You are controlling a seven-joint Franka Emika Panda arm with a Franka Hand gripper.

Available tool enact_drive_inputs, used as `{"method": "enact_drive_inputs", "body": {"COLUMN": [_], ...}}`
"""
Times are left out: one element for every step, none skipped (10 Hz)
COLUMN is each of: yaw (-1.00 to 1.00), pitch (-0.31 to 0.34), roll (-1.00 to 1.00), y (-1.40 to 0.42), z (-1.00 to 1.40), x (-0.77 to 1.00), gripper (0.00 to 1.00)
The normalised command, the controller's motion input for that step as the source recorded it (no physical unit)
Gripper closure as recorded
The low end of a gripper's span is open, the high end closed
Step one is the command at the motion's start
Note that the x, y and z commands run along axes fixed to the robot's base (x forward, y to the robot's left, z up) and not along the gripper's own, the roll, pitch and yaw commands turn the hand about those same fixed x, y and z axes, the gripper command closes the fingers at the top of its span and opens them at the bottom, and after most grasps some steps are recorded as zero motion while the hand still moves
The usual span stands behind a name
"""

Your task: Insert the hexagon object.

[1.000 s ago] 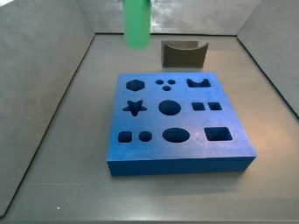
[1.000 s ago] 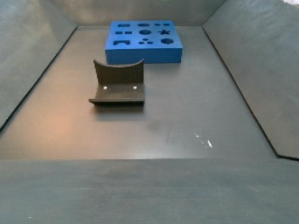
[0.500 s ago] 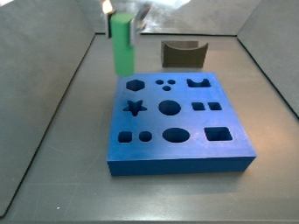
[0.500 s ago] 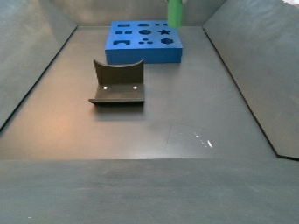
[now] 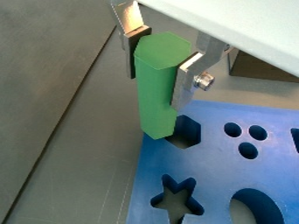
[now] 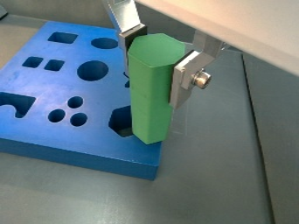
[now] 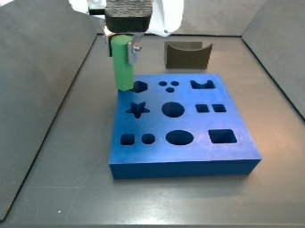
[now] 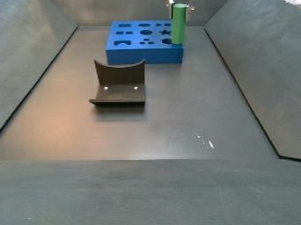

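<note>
My gripper point(image 5: 160, 57) is shut on the hexagon object point(image 5: 162, 87), a bright green faceted peg, and holds it upright. Its lower end hangs beside the hexagon hole point(image 5: 187, 131) at a corner of the blue block point(image 5: 233, 166); I cannot tell whether it touches. The gripper point(image 6: 152, 52), peg point(image 6: 152, 92), hole point(image 6: 121, 124) and block point(image 6: 59, 87) show in both wrist views. In both side views the peg point(image 7: 123, 64) point(image 8: 180, 25) stands at the block's point(image 7: 179, 147) point(image 8: 141, 44) corner beneath the gripper point(image 7: 124, 40) point(image 8: 181, 7).
A dark grey curved-top block point(image 7: 187, 53) point(image 8: 120, 83) stands on the floor away from the blue block. The blue block carries several other shaped holes, among them a star point(image 7: 137, 109). Grey walls enclose the floor on the sides.
The gripper has come down with the green peg in it, from high above the back wall to the block's corner with the hexagon hole.
</note>
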Motion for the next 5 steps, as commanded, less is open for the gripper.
{"method": "enact_drive_inputs", "body": {"yaw": [0.00, 0.00, 0.00, 0.00, 0.00], "pitch": [0.027, 0.050, 0.064, 0.066, 0.027], "roll": [0.00, 0.00, 0.00, 0.00, 0.02], "y": [-0.05, 0.00, 0.00, 0.17, 0.19], "z": [-0.21, -0.31, -0.39, -0.48, -0.51], "x": [0.44, 0.51, 0.56, 0.34, 0.11], "gripper": [1.00, 1.00, 1.00, 1.00, 1.00]}}
